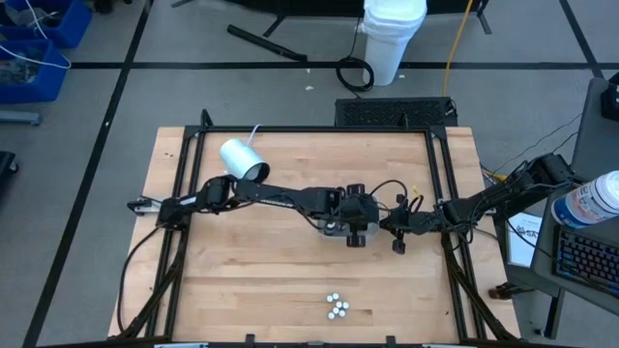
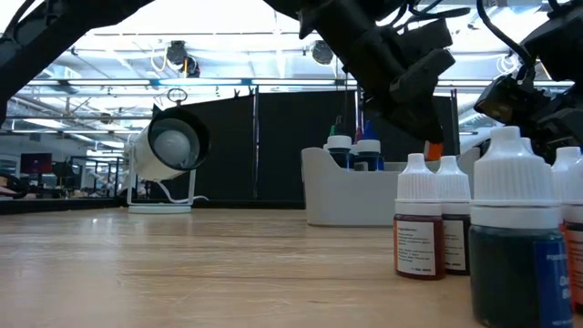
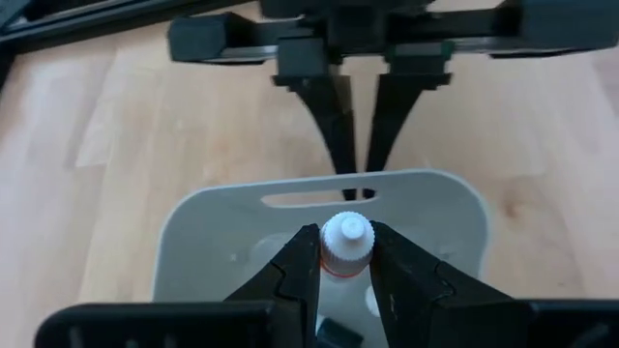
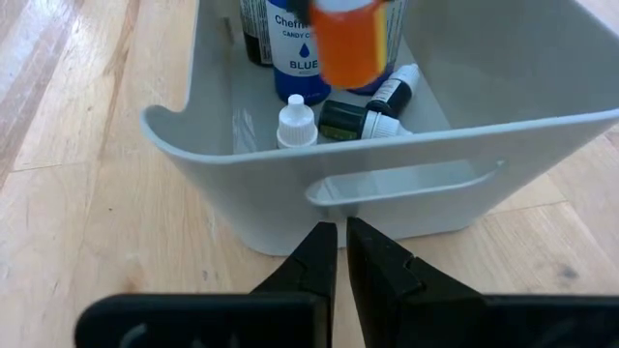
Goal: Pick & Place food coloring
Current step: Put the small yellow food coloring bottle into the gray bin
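"BLUE" label on bottle [image 4: 295, 48] in tray [image 4: 416, 184]

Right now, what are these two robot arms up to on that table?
They are sorting small food colouring bottles into a grey tray in the middle of the table. The left gripper is shut on an orange bottle with a white cap, holding it over the tray. The right gripper is shut with its fingertips at the tray's handle slot, outside the wall. A few bottles are already inside the tray, and a small cluster of bottles waits near the table's front edge.
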Action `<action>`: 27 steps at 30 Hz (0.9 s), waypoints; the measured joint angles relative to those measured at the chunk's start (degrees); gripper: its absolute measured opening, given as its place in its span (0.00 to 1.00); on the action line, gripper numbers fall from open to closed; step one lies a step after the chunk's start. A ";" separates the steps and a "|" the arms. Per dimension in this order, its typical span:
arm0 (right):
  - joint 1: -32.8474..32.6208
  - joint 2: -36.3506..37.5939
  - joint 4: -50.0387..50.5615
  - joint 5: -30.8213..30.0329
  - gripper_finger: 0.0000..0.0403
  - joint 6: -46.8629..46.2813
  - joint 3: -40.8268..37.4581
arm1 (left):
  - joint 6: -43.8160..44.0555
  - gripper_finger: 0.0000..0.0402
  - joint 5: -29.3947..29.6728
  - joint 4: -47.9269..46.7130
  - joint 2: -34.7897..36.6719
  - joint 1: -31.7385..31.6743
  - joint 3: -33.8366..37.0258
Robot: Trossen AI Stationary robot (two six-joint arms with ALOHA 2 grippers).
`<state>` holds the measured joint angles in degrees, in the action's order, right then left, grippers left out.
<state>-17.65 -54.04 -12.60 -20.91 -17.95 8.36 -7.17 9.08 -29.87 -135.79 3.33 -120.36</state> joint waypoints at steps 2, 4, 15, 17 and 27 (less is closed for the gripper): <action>0.00 0.00 0.04 0.02 0.06 -0.52 0.00 | -0.02 0.20 -0.89 0.10 0.00 0.02 0.00; 0.00 0.00 0.04 0.02 0.06 -0.77 0.00 | -0.04 0.20 -1.55 0.20 0.00 0.02 0.00; 0.00 0.00 0.07 0.04 0.06 -0.81 0.00 | 1.86 0.21 -1.55 4.36 -0.02 0.02 1.95; 0.00 0.00 0.07 0.04 0.06 -0.81 0.00 | 2.37 0.21 -1.40 4.28 -0.11 0.02 2.17; 0.00 0.02 0.06 0.09 0.06 -0.81 0.00 | 1.63 0.21 -0.23 4.28 -1.92 0.11 2.30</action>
<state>-17.65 -54.02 -12.54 -20.82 -18.76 8.36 -5.53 8.85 -25.59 -137.71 3.44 -118.05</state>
